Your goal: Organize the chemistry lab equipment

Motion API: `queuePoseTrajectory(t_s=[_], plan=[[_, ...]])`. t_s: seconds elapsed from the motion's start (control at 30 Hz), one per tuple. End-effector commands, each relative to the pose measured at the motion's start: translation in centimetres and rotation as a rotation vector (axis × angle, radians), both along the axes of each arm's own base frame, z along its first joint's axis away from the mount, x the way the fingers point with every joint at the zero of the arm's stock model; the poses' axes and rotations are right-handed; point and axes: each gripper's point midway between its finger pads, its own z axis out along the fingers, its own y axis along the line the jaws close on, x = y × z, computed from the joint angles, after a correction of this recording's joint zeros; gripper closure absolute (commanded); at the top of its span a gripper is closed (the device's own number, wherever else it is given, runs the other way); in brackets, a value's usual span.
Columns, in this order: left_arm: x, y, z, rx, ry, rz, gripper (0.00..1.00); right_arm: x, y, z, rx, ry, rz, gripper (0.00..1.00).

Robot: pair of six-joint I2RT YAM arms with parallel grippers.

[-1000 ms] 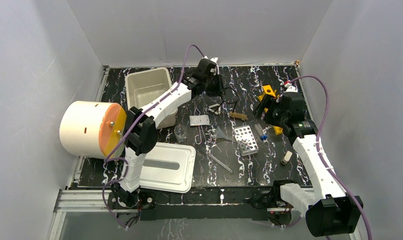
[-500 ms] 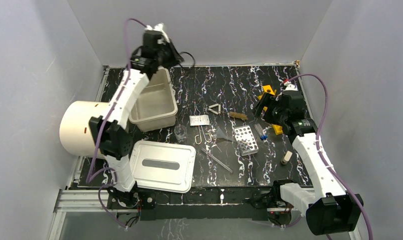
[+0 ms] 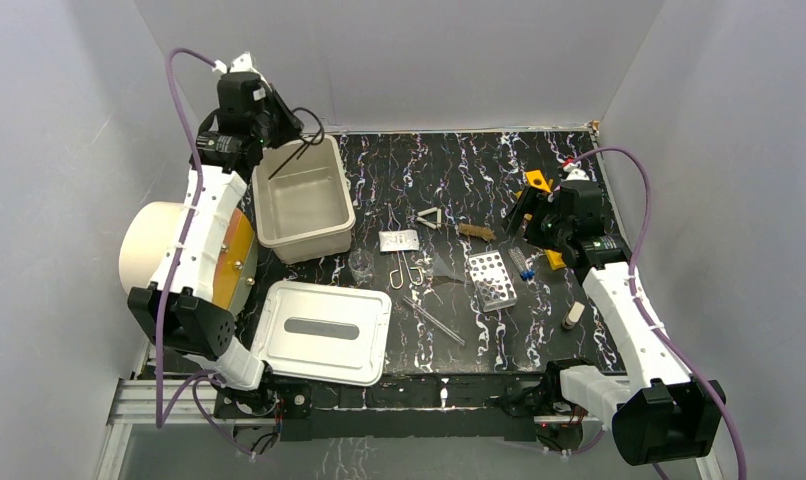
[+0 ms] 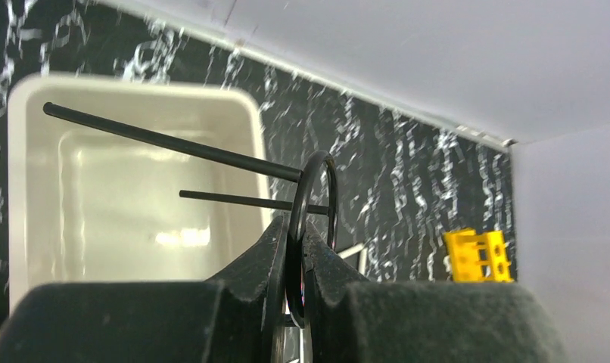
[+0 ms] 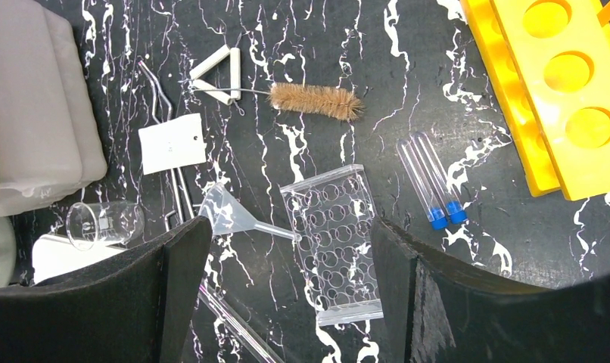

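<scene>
My left gripper is shut on a black wire ring with two straight rods and holds it high over the cream bin at the back left. My right gripper is open and empty above the perforated rack. Two blue-capped vials lie right of the rack, and the yellow holed tube rack is beyond them. The clear beaker, wire tongs and glass rods lie mid-table.
A clear funnel, a brown brush, a white triangle and a white card lie among the items. The bin's lid lies front left. The big cream cylinder stands at the left edge. A small stopper lies front right.
My left arm has swung from the back middle of the table up and left, carrying the black ring over the bin. My right arm has hardly moved.
</scene>
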Motion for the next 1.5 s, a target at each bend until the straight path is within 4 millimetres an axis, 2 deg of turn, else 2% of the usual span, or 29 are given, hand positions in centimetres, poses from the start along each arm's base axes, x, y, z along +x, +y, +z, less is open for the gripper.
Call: queuePoseTrajectory(t_s=[0.0, 0.23, 0.53, 0.8, 0.9, 1.17, 1.33, 1.47], plan=[[-1.2, 0.5, -2.6, -0.027, 0.06, 0.02, 1.0, 0.9, 0.6, 2.3, 0.024, -0.072, 0.009, 0.15], [-0.3, -1.5, -7.9, -0.124, 0.165, -0.055, 1.0, 0.5, 0.7, 2.0, 0.038, -0.064, 0.012, 0.16], [3.8, -1.6, -12.7, -0.137, 0.224, -0.094, 1.0, 0.2, 0.7, 1.9, 0.038, -0.063, 0.011, 0.16], [6.9, -2.6, -13.5, -0.202, 0.182, -0.156, 1.0, 0.4, 0.5, 2.0, 0.028, -0.069, 0.004, 0.16], [7.5, -3.5, -13.9, -0.255, 0.179, -0.192, 1.0, 0.6, 0.3, 2.1, 0.021, -0.079, -0.002, 0.15], [8.9, -5.0, -13.7, -0.345, 0.131, -0.254, 1.0, 1.3, 0.1, 2.3, 0.007, -0.091, -0.014, 0.15], [9.4, -5.0, -13.7, -0.414, 0.072, -0.296, 1.0, 1.6, 0.1, 2.3, 0.006, -0.094, -0.018, 0.15], [9.2, -4.0, -15.0, -0.415, 0.09, -0.274, 1.0, 1.8, 0.1, 2.2, 0.008, -0.089, -0.022, 0.15]])
